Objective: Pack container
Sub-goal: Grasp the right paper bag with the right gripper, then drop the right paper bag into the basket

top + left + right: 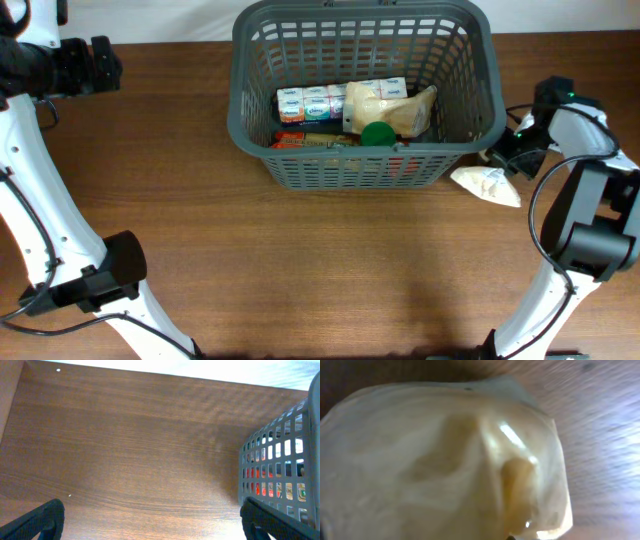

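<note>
The dark grey lattice container stands at the back middle of the table; its wall also shows in the left wrist view. Inside lie a row of small white packets, a pale bag, a green lid and orange-red packs. A clear bag of pale food lies on the table just right of the container and fills the right wrist view. My right gripper is right at this bag; its fingers are hidden. My left gripper is open and empty at the far left, its fingertips wide apart.
The wooden table stretches in front of the container. A black cable loops beside the right arm. The table's back edge meets a white surface.
</note>
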`<act>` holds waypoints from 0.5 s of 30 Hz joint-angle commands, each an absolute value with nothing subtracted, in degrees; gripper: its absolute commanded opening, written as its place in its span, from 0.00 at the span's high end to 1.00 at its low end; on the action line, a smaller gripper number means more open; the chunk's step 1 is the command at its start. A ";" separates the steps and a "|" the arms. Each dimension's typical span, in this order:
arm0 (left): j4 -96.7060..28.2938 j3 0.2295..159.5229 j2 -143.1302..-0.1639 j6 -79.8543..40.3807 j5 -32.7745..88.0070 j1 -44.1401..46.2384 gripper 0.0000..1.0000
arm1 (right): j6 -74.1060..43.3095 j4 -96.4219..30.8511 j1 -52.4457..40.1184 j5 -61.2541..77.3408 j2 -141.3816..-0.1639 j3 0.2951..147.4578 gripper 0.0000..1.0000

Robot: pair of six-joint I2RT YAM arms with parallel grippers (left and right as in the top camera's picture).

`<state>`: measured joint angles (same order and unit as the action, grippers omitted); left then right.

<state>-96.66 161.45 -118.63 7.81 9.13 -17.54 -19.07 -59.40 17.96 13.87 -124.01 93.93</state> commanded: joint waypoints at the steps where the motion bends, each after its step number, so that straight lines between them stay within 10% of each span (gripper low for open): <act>1: -96.66 161.23 -118.15 7.33 8.95 -17.69 0.01 | -19.16 -64.36 21.21 13.54 -118.26 104.77 0.96; 15: -96.66 161.23 -118.15 7.33 8.95 -17.69 0.01 | -10.28 -78.74 2.52 17.82 -104.77 149.71 0.96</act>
